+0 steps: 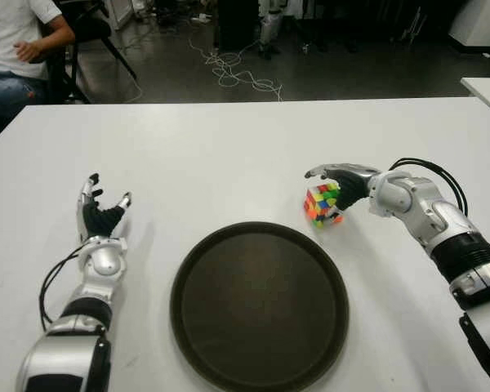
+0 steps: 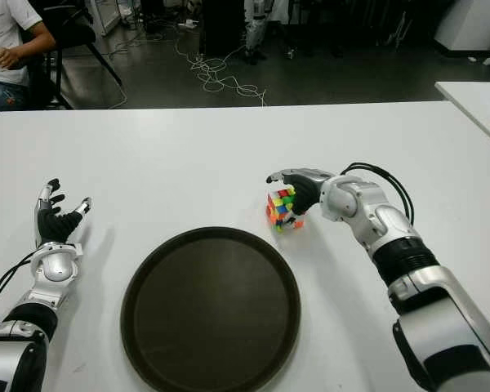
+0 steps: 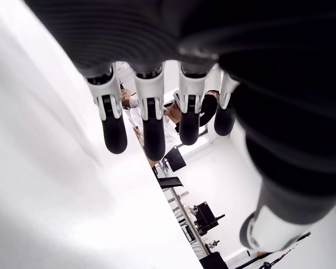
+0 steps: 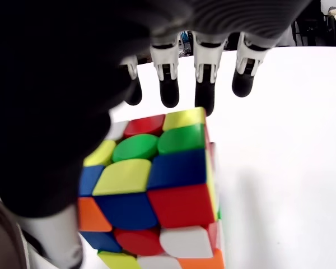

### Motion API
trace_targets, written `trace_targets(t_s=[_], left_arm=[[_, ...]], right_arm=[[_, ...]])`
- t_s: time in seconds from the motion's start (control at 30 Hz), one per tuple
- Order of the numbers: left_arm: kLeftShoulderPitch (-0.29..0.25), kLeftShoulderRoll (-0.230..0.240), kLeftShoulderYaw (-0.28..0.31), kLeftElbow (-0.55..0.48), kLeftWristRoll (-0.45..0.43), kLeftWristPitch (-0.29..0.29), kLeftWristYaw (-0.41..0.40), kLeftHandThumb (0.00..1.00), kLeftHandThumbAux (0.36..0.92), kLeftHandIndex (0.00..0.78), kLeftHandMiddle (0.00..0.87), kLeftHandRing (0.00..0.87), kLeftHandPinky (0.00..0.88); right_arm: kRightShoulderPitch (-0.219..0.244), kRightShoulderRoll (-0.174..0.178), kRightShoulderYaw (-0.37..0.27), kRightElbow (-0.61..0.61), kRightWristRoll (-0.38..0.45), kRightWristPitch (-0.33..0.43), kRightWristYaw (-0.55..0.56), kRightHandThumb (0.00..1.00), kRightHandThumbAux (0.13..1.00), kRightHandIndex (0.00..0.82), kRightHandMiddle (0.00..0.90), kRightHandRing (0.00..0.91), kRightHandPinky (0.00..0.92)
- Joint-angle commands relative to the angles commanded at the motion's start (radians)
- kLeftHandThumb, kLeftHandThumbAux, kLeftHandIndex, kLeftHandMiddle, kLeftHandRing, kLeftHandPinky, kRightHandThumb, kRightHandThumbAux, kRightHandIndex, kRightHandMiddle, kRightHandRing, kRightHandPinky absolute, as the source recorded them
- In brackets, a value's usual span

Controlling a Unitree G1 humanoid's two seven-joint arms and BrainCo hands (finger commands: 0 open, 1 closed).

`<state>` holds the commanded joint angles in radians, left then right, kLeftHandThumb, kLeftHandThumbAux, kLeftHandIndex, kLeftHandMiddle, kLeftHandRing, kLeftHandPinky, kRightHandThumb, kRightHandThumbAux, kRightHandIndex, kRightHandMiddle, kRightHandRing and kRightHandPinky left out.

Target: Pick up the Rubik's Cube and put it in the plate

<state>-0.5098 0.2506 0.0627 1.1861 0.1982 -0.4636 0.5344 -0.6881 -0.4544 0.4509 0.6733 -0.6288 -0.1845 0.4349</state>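
The Rubik's Cube (image 1: 322, 204) sits tilted on the white table (image 1: 229, 155), just beyond the right rim of the round dark plate (image 1: 261, 310). My right hand (image 1: 336, 181) is over and behind the cube. In the right wrist view its fingers (image 4: 204, 84) stretch straight out past the cube's (image 4: 151, 190) top and are not curled around it, and the palm is close against the cube. The thumb is at the cube's near side. My left hand (image 1: 102, 208) shows left of the plate with its fingers spread and nothing in it.
The plate holds nothing. A seated person (image 1: 16, 49) is beyond the table's far left corner. Cables (image 1: 237, 73) lie on the floor behind, and a second white table (image 1: 486, 86) shows at the far right.
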Motion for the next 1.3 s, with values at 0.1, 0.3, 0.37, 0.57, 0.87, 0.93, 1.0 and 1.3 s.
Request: trace_targets(t_s=[0.1,0.3,0.37,0.57,0.87,0.93,1.0,1.3], left_arm=[[0.0,0.001,-0.002,0.0,0.002,0.001,0.002,0.0,0.714,0.107,0.15,0.156,0.168],[0.002,0.001,-0.004,-0.002,0.005,0.003,0.0,0.0,0.705,0.102,0.158,0.165,0.175],[0.002,0.002,-0.005,-0.003,0.006,0.004,-0.001,0.0,0.705,0.101,0.154,0.158,0.163],[0.001,0.005,-0.014,-0.004,0.016,0.01,0.007,0.0,0.709,0.106,0.152,0.15,0.146],[0.002,0.003,-0.009,-0.008,0.011,0.021,0.0,0.0,0.697,0.101,0.162,0.175,0.192],[0.002,0.002,-0.006,-0.009,0.007,0.024,-0.003,0.0,0.693,0.098,0.161,0.168,0.165],[0.002,0.001,-0.003,-0.01,0.003,0.027,-0.007,0.0,0.687,0.096,0.152,0.153,0.144],[0.005,0.002,-0.003,-0.016,0.001,0.023,-0.011,0.0,0.69,0.096,0.16,0.17,0.183]], right_arm=[[0.004,0.001,0.001,-0.005,0.003,0.006,0.003,0.0,0.791,0.081,0.138,0.137,0.07],[0.01,0.004,-0.001,0.017,0.02,-0.024,-0.012,0.0,0.776,0.092,0.152,0.152,0.079],[0.009,0.005,-0.002,0.024,0.025,-0.035,-0.013,0.0,0.771,0.096,0.157,0.156,0.082],[-0.001,0.007,0.006,0.052,0.022,-0.055,-0.009,0.0,0.761,0.099,0.155,0.155,0.077],[0.001,0.015,0.007,0.067,0.019,-0.049,-0.03,0.0,0.755,0.093,0.145,0.14,0.067],[0.004,0.015,0.006,0.066,0.021,-0.053,-0.036,0.0,0.756,0.096,0.148,0.143,0.069],[0.004,0.015,0.007,0.068,0.02,-0.054,-0.037,0.0,0.757,0.099,0.15,0.145,0.07],[0.009,0.016,0.016,0.06,0.01,-0.023,-0.03,0.0,0.752,0.099,0.141,0.132,0.061]])
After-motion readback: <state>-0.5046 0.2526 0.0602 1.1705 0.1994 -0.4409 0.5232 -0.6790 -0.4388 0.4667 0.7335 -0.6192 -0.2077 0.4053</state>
